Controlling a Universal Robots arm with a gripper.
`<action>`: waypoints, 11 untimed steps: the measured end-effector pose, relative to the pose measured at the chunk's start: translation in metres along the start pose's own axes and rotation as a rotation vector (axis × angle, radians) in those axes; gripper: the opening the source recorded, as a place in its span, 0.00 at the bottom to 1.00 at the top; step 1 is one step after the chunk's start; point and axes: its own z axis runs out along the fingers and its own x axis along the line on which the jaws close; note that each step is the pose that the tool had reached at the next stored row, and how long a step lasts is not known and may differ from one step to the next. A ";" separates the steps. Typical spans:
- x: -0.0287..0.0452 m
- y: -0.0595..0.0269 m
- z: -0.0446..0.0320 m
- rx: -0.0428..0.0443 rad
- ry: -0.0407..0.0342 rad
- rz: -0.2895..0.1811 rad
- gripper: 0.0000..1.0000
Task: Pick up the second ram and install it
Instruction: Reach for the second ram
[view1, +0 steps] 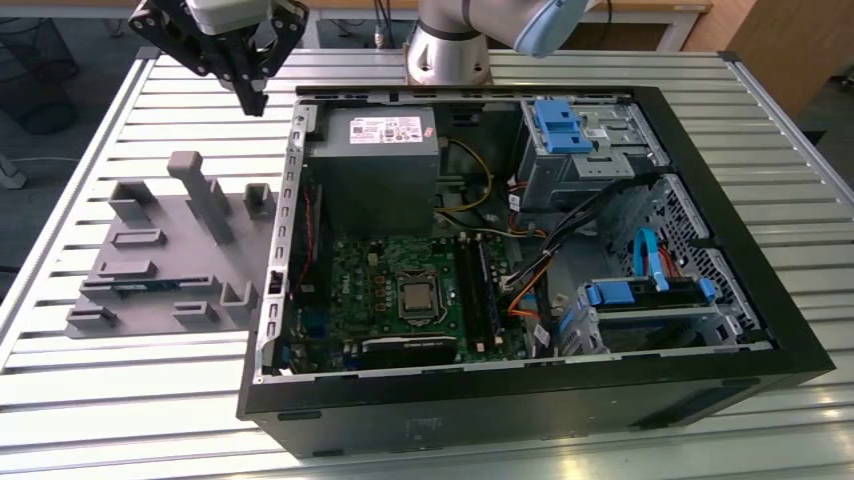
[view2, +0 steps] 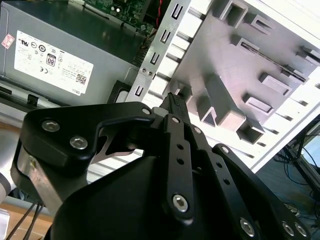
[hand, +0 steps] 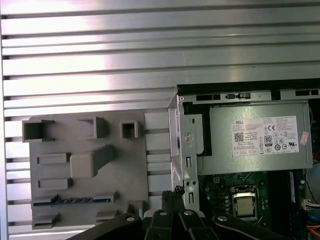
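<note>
Table (hand: 100, 50): ram (hand: 70, 200) apart from end effector (view1: 252, 103)

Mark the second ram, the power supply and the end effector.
second ram (hand: 72, 200): first wrist view, middle of the blue stick.
power supply (hand: 255, 137): first wrist view, on its white label.
end effector (view1: 251, 100): exterior view, at its closed tips.

Slatted metal table (view1: 120, 400) with a grey holder tray (view1: 180, 262) beside an open black computer case (view1: 507, 415)
</note>
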 end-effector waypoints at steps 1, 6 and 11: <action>0.0001 0.0000 0.0001 0.0001 0.0024 0.000 0.11; 0.0005 -0.0001 0.0002 0.0012 0.0171 0.001 0.11; 0.0028 -0.0004 0.0003 0.0019 0.0252 0.001 0.11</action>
